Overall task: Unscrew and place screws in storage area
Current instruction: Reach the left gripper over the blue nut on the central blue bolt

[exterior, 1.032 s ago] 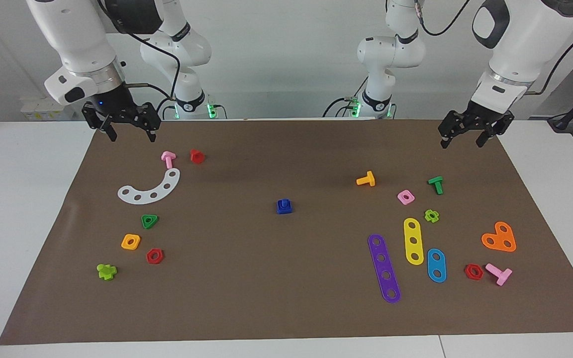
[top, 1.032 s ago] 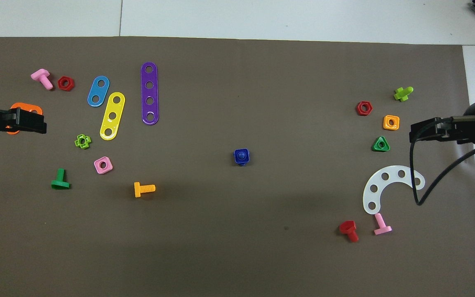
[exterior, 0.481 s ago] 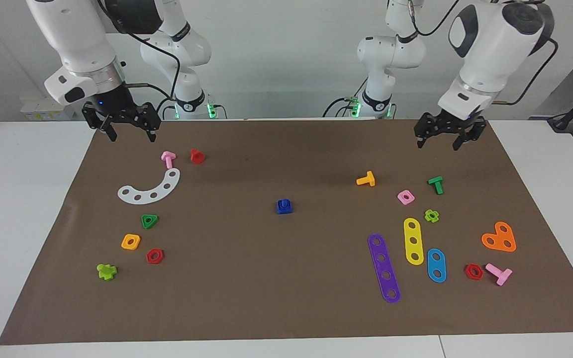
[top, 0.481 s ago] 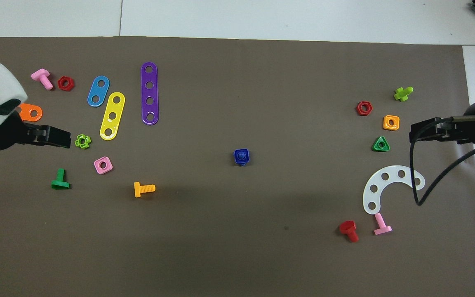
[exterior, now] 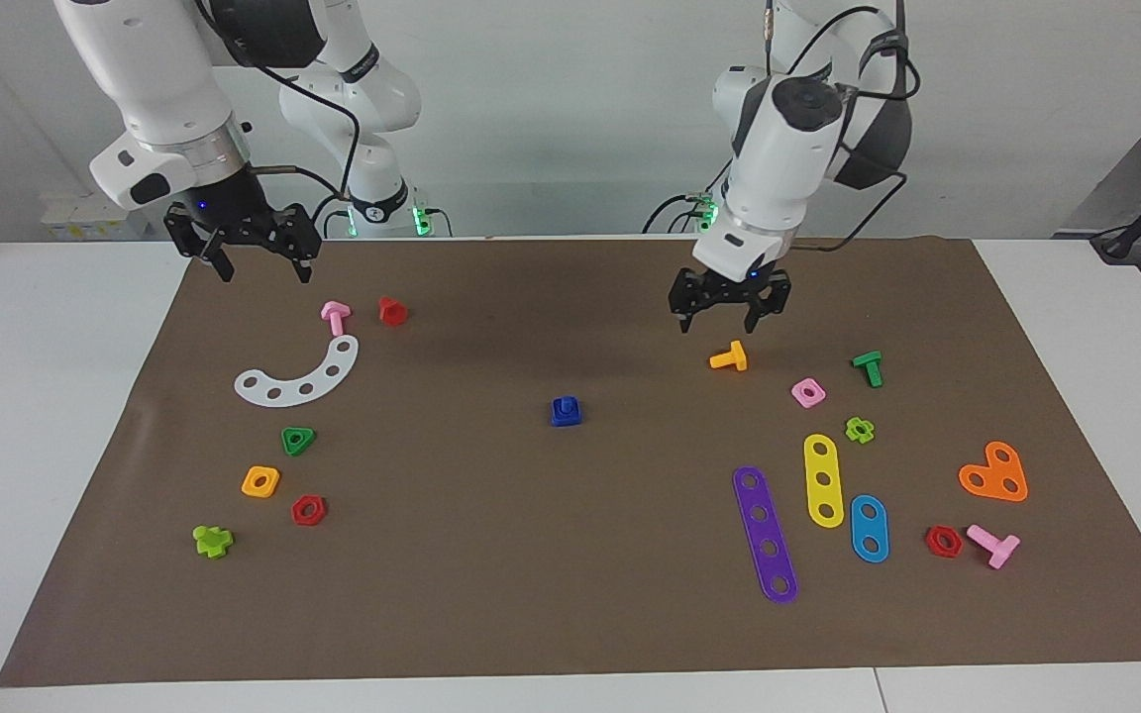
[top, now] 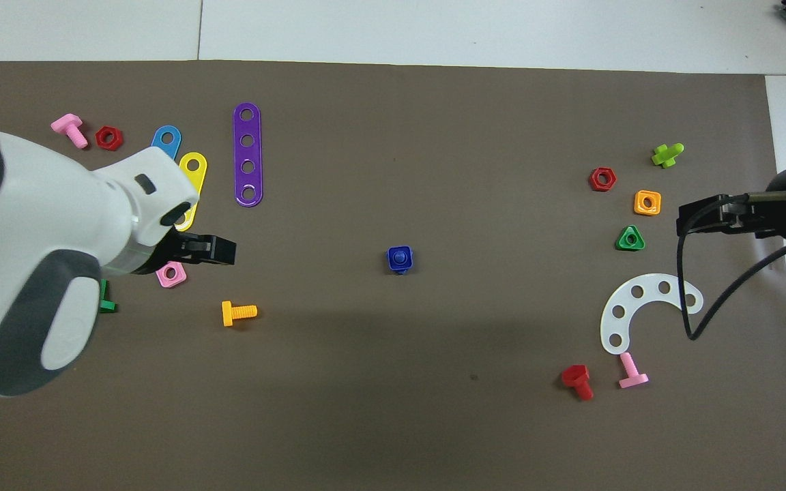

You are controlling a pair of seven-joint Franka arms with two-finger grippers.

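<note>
The blue screw (exterior: 566,409) stands in the middle of the brown mat, seated in a blue square nut; it also shows in the overhead view (top: 400,259). My left gripper (exterior: 727,317) hangs open and empty in the air over the mat, close to the orange T-shaped bolt (exterior: 729,357) and apart from the blue screw. In the overhead view the left gripper (top: 219,249) shows beside the pink square nut (top: 170,274). My right gripper (exterior: 256,262) waits open and empty over the mat's edge at the right arm's end, and it also shows in the overhead view (top: 696,215).
Toward the left arm's end lie purple (exterior: 766,535), yellow (exterior: 823,480) and blue (exterior: 869,528) strips, an orange heart plate (exterior: 994,473), a green bolt (exterior: 868,367) and a red nut (exterior: 943,541). Toward the right arm's end lie a white arc (exterior: 298,375), a pink bolt (exterior: 335,316), a red bolt (exterior: 392,311) and several nuts.
My left arm has swung in from its end of the table toward the middle and now hangs near the orange bolt. The right arm and all the parts have not moved.
</note>
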